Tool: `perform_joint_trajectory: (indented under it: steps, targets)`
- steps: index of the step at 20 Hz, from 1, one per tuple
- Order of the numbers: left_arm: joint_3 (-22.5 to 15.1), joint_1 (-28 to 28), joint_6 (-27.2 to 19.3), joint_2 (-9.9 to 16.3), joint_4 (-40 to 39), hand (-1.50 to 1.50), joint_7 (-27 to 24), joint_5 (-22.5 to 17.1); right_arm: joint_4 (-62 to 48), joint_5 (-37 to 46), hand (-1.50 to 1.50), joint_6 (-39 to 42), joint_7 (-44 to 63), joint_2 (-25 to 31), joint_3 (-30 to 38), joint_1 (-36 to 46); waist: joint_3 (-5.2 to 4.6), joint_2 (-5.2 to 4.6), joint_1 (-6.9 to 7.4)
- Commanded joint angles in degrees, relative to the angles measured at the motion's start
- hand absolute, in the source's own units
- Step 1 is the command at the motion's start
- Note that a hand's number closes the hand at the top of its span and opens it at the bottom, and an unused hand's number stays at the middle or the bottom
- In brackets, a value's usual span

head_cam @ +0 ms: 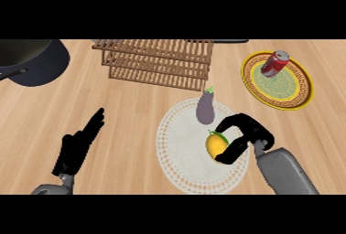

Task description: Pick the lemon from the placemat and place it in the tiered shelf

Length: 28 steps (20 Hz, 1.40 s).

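Observation:
A yellow lemon (215,144) lies on the round white placemat (182,151) in the lower middle. My right hand (245,134) is curled round the lemon's right side, fingers over its top and thumb under it. The wooden slatted tiered shelf (159,59) stands at the back centre. My left hand (78,145) rests open at the lower left, fingers straight and pointing up, well away from the placemat.
A purple eggplant (205,106) lies on the placemat's far edge, just beyond the lemon. A yellow patterned plate (297,87) at the back right holds a red can (274,63). A dark pot (30,59) sits at the back left.

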State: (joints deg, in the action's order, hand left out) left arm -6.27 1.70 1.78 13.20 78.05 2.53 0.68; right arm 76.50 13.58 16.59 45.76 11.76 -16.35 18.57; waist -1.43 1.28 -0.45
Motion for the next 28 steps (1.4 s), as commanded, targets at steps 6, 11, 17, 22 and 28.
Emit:
perform_joint_trajectory:
  steps: [6, 11, 17, 22, 28]
  targets:
    - [0.5, 0.2, 0.3, -0.9, 1.2, 0.00, 1.7, 0.7, 2.1, 3.7, 1.50, -3.0, 2.3, -3.1, 1.2, 1.0, 1.42, -1.21, 0.39]
    - [0.2, 1.6, -0.7, -0.7, 1.2, 0.00, 3.1, 1.5, 3.6, 28.6, 1.50, -15.4, 19.0, -7.1, -13.5, 5.8, 1.21, -0.62, 0.13]
    - [0.1, -0.6, -0.2, -1.3, 0.7, 0.00, 1.6, 1.0, 10.5, 41.3, 1.50, -15.7, 37.1, -11.6, -20.9, 10.7, 1.25, -0.44, 0.20]
    - [1.4, -0.9, 0.3, 0.2, 0.1, 0.00, 1.1, 0.9, 16.3, 50.4, 1.50, -7.7, 39.3, -11.7, -19.6, 15.4, 1.21, -0.02, -0.87]
    - [0.5, -1.3, 0.2, -0.6, 0.1, 0.00, -0.4, 1.7, 22.7, 56.7, 1.50, -9.4, 39.4, -11.7, -13.6, 25.6, 1.27, -0.38, 0.08]
